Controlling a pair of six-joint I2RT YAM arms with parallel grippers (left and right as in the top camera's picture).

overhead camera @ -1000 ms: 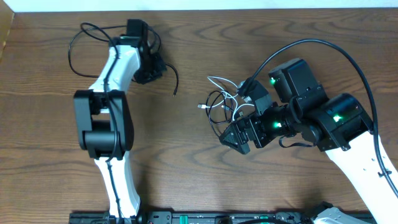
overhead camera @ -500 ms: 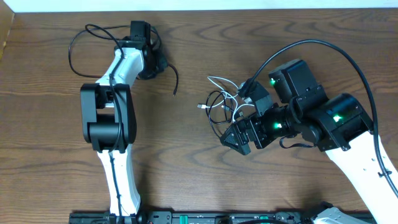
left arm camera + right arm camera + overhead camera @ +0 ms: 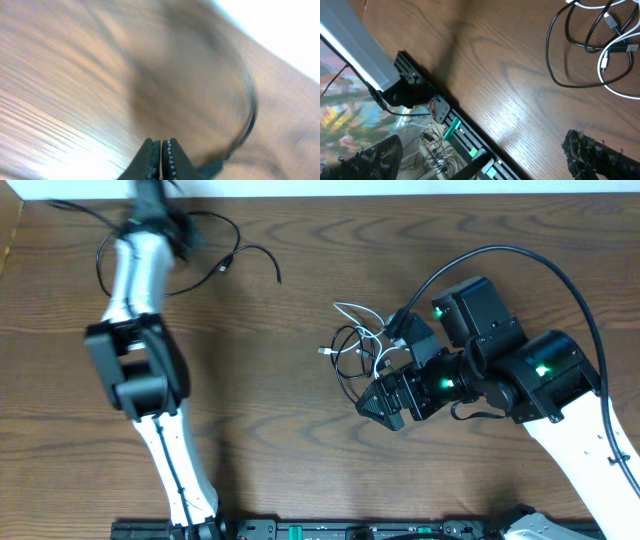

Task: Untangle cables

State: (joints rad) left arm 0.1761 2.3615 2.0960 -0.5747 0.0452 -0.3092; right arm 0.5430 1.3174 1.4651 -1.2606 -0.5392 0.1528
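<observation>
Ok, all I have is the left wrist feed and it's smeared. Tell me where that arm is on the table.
Observer: The left arm is stretched out to the far edge of the table, on its own side.
Operator: Give me the layout of the black cable I can half see.
Observer: The black cable sprawls in loose loops around that arm's tip, well apart from the other cords.
Operator: Now describe the other cords.
Observer: A white-and-black tangle lies mid-table, right beside the right fingers, which are spread wide with nothing between them.
</observation>
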